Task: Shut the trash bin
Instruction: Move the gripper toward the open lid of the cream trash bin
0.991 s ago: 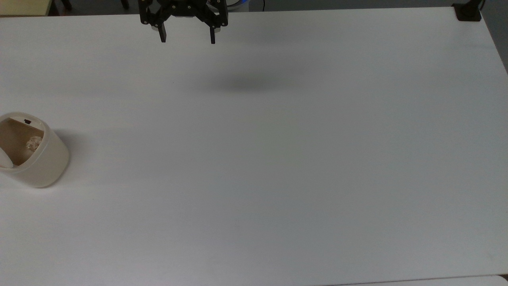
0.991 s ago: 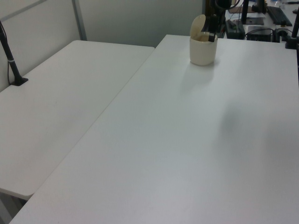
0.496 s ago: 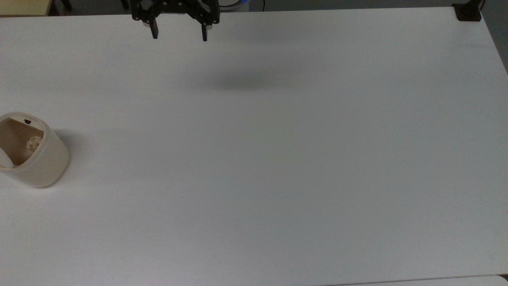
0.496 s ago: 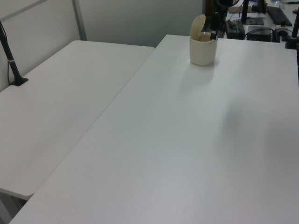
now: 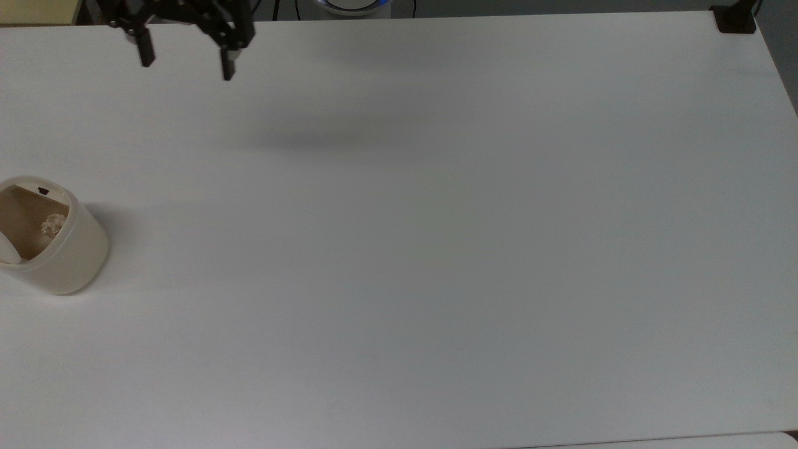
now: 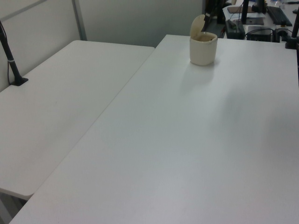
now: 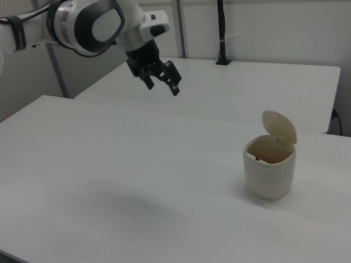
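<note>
The black two-finger claw (image 5: 185, 59) is hanging high above the white table (image 5: 436, 249) with its jaws spread wide and gripping nothing. The small cream-beige plastic cylindrical trash bin (image 5: 59, 246) is standing well apart from the claw: below it and toward the top view's left, down and toward the right view's right (image 7: 269, 174). Its oval flat lid (image 7: 279, 127) is standing up, tilted back on a hinge at the rim's far side in the right view, so the mouth is gaping open. Something pale and crumpled is lying inside, possibly a paper ball, though that is hard to make out. Judging from this, the lid's upper edge is facing away from the claw, so the arm is needing to cross bare tabletop and come over the bin. Nothing is standing between them; a black post base (image 5: 735, 19) is sitting far off at the corner.
</note>
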Controlling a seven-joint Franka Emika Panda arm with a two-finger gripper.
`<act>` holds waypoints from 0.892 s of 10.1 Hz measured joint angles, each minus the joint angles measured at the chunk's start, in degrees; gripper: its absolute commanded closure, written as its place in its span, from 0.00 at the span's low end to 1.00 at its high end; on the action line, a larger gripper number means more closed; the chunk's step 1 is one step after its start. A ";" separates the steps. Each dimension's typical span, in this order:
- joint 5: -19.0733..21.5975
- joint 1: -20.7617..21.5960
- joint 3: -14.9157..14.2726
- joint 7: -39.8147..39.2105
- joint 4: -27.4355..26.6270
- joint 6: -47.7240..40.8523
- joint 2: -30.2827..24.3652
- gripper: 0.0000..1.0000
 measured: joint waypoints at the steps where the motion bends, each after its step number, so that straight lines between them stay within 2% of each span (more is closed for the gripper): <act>1: 0.03 -1.56 -0.11 0.13 0.13 4.65 1.06 0.46; 2: 0.80 -3.10 -0.18 2.35 0.29 10.18 2.48 0.79; 3: 2.45 -4.51 -0.24 7.07 0.33 18.02 4.75 1.00; 5: 3.21 -5.81 -0.25 15.58 0.45 32.17 9.86 1.00; 7: 3.59 -7.64 -0.28 20.87 1.04 42.83 13.56 1.00; 9: 3.81 -9.62 -0.30 25.23 5.81 44.24 17.82 1.00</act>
